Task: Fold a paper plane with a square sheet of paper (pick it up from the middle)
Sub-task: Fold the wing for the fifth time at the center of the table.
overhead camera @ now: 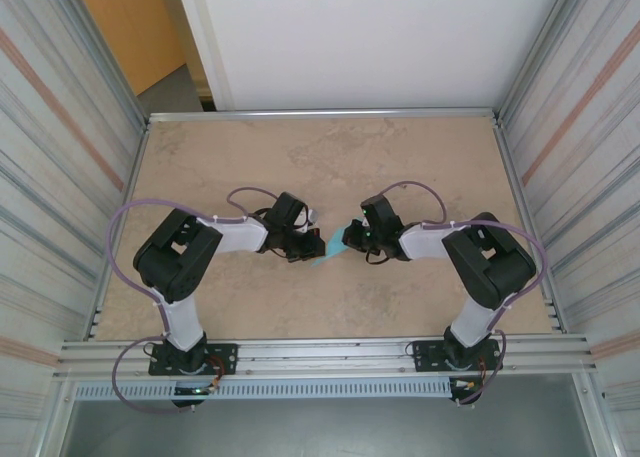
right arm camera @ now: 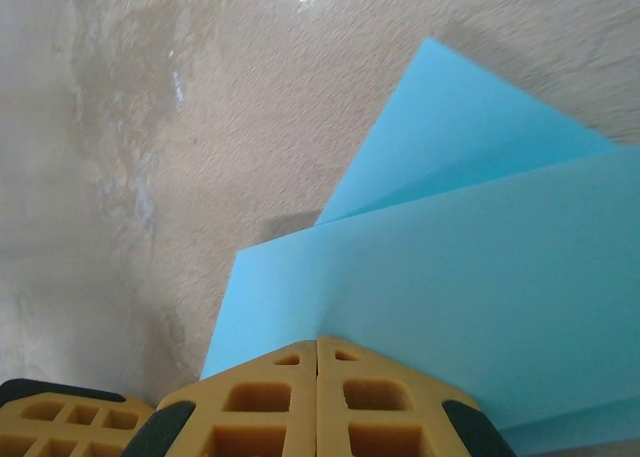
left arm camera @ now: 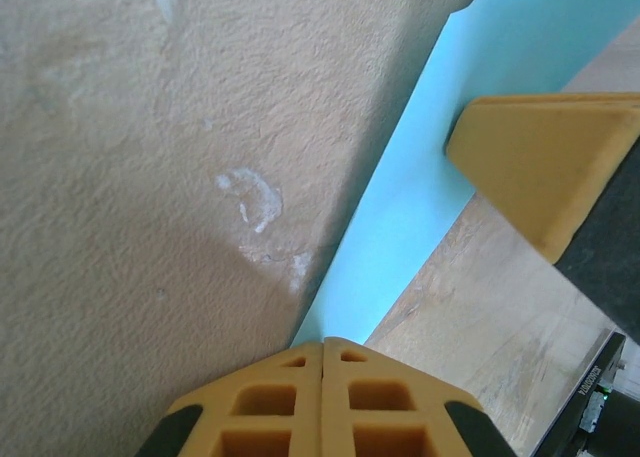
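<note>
The light-blue sheet of paper [overhead camera: 331, 245] hangs creased between the two grippers over the middle of the table. My left gripper [left arm camera: 322, 344] is shut on one edge of the sheet [left arm camera: 420, 177], which runs up and right as a narrow strip seen edge-on. My right gripper [right arm camera: 318, 340] is shut on the opposite side, where the paper [right arm camera: 470, 277] shows two layers with a fold between them. From above, the left gripper [overhead camera: 303, 242] and right gripper [overhead camera: 354, 239] face each other a short way apart. The other arm's yellow fingers [left arm camera: 540, 162] stand beside the strip.
The beige marbled tabletop [overhead camera: 330, 157] stretches behind the arms to a metal rail. Corrugated walls [overhead camera: 60, 177] close in both sides. The aluminium frame [overhead camera: 330, 355] with both arm bases runs along the near edge. A white scuff [left arm camera: 250, 197] marks the surface under the left gripper.
</note>
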Robot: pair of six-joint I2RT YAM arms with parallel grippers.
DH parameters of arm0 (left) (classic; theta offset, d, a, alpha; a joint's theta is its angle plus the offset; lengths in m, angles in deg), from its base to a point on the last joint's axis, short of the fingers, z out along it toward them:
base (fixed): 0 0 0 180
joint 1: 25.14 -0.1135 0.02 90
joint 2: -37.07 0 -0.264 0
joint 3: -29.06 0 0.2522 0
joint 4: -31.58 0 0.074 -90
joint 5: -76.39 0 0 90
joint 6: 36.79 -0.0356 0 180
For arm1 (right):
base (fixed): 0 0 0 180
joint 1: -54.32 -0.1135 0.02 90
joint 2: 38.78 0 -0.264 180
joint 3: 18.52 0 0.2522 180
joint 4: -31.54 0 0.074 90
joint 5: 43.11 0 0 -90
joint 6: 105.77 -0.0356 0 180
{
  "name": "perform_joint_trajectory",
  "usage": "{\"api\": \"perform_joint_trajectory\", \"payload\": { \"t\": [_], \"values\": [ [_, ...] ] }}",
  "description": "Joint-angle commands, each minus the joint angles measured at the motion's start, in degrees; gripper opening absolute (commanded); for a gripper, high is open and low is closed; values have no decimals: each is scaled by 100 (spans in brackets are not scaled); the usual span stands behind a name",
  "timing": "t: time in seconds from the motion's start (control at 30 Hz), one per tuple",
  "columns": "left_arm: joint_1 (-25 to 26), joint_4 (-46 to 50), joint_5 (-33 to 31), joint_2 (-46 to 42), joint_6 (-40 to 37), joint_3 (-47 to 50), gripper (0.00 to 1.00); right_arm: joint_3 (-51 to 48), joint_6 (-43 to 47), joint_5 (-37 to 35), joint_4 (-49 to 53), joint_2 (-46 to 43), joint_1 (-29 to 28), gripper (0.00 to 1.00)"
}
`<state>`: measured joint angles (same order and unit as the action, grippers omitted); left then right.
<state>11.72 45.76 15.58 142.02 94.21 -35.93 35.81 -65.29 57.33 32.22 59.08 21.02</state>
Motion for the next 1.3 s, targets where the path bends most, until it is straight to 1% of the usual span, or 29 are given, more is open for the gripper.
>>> {"api": "perform_joint_trajectory", "payload": {
  "t": [0.0, 0.2, 0.27, 0.33, 0.43, 0.53, 0.57, 0.67, 0.73, 0.87, 1.0, 1.13, 1.27],
  "values": [
    [11, 1201, -538, 386, 58, 418, 0, -237, -137, -932, 457, -86, 218, 8],
    [18, 1179, -517, 406, 67, 407, 0, -384, -209, -1066, 390, -242, 330, 9],
    [11, 1179, -492, 404, 59, 409, 0, -353, -182, -998, 424, -272, 376, 9],
    [14, 1155, -471, 388, 41, 394, 0, -279, -40, -801, 467, -326, 385, 12],
    [14, 1116, -368, 356, -2, 334, 0, 15, 167, -531, 883, -559, 359, 16],
    [23, 1099, -295, 308, -41, 264, 0, 188, 280, -661, 1339, -971, 328, 24],
    [25, 1085, -263, 294, -53, 246, 0, 248, 285, -787, 1578, -1077, 344, 28],
    [40, 1052, -183, 259, -56, 200, 0, 365, 212, -1231, 2174, -1255, 358, 45],
    [53, 1025, -136, 233, -57, 183, 0, 381, 178, -1366, 2372, -1237, 372, 54],
    [76, 1003, -72, 205, -39, 148, 0, 507, 185, -1254, 2547, -960, 420, 61],
    [80, 1011, -27, 193, -46, 128, 0, 900, 350, -1082, 2766, -544, 439, 62],
    [84, 1003, 5, 190, -45, 129, 1, 1172, 457, -999, 2875, -205, 457, 59],
    [84, 997, 28, 161, -44, 139, 1, 1268, 467, -927, 2941, 22, 490, 51]
  ]
}}
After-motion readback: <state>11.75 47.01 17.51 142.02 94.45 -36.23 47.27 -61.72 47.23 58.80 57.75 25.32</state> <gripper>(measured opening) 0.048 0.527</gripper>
